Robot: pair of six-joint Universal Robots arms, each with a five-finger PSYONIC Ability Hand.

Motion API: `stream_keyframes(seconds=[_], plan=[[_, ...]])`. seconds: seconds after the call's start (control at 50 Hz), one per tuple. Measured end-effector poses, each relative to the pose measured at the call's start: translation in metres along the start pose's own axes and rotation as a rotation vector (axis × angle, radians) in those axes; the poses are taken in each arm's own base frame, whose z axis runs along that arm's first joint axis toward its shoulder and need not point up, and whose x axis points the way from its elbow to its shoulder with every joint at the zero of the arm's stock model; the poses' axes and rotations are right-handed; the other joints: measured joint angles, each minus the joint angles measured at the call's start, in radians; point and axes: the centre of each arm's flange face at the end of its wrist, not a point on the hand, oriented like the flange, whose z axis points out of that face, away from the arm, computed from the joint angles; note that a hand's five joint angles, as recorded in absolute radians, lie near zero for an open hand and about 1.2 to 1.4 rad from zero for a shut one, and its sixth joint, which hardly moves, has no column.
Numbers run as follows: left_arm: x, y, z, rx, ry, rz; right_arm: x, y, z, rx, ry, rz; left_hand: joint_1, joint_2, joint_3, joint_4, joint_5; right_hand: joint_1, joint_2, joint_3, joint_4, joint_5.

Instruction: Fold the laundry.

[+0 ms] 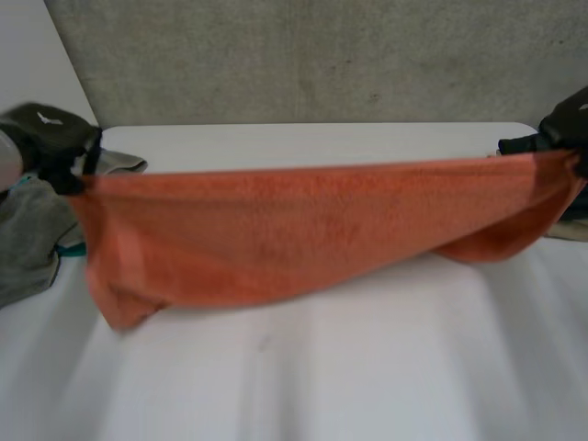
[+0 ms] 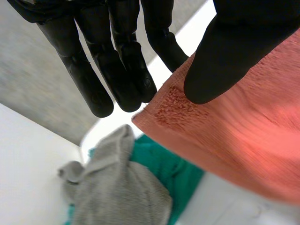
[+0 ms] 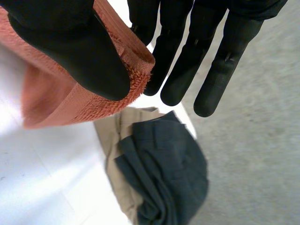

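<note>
1. White counter [image 1: 303, 386] lies nearest me.
2. One orange towel [image 1: 303, 230] hangs stretched above it, and its lower edge sags toward the counter.
3. My left robot hand [image 2: 234, 42] pinches one top corner, thumb against fingers. My right robot hand [image 3: 70, 42] pinches the other corner the same way.
4. Two cloths lie by the left hand: one grey cloth [image 2: 117, 192] and one green cloth [image 2: 176, 171].
5. Two garments lie by the right hand: one dark garment [image 3: 164, 173] and one tan garment [image 3: 110, 140].
</note>
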Motion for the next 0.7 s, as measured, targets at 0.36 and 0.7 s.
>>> stream_keyframes(seconds=[0.36, 0.7], plan=[[-0.045, -0.110, 0.097, 0.786, -0.590, 0.007, 0.083, -0.070, 0.091, 0.653, 0.808, 0.246, 0.000, 0.001, 0.000, 0.000, 0.000, 0.055, 0.010, 0.001, 0.003, 0.005], [-0.016, -0.076, 0.092, 0.752, -0.475, -0.122, 0.054, -0.053, 0.110, 0.665, 0.659, 0.283, 0.001, 0.001, 0.000, 0.000, 0.000, 0.062, 0.010, 0.001, 0.003, 0.011]])
